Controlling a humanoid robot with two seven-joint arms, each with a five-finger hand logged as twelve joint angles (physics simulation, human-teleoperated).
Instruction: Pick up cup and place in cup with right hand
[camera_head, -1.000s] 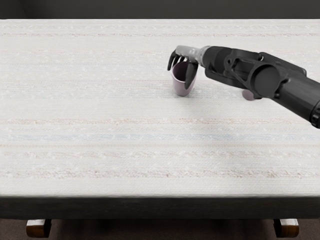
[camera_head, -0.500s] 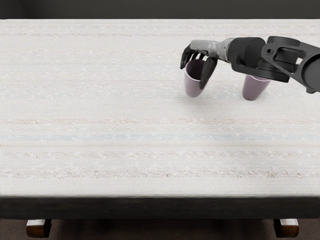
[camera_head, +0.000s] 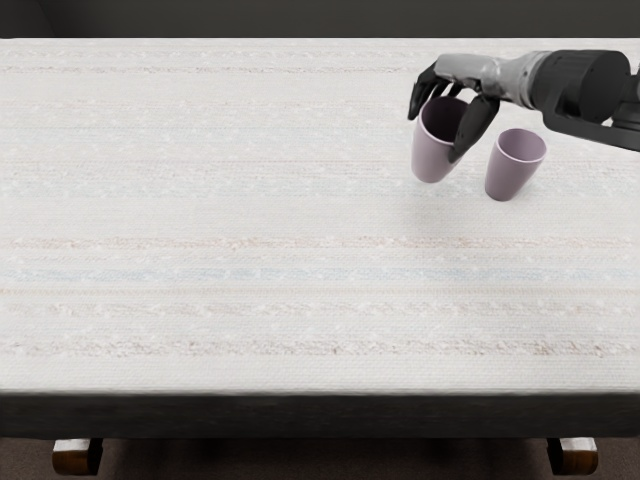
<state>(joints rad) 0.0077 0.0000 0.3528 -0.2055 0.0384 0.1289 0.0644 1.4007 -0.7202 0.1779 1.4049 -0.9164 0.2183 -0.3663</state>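
Robot hand (camera_head: 466, 76) clamped on one cup (camera_head: 432, 158); both have moved right, nearer the second cup (camera_head: 511, 172), now uncovered

Toward two o'clock, your held cup (camera_head: 431, 155) and the standing cup (camera_head: 508, 177) look smooth, softly glossy; your right hand (camera_head: 468, 70) looks satin metal, its fingers (camera_head: 425, 87) matt black plastic. Under them you have rough woven cloth (camera_head: 200, 243); between seven and eight, a glossy wooden foot (camera_head: 76, 459).
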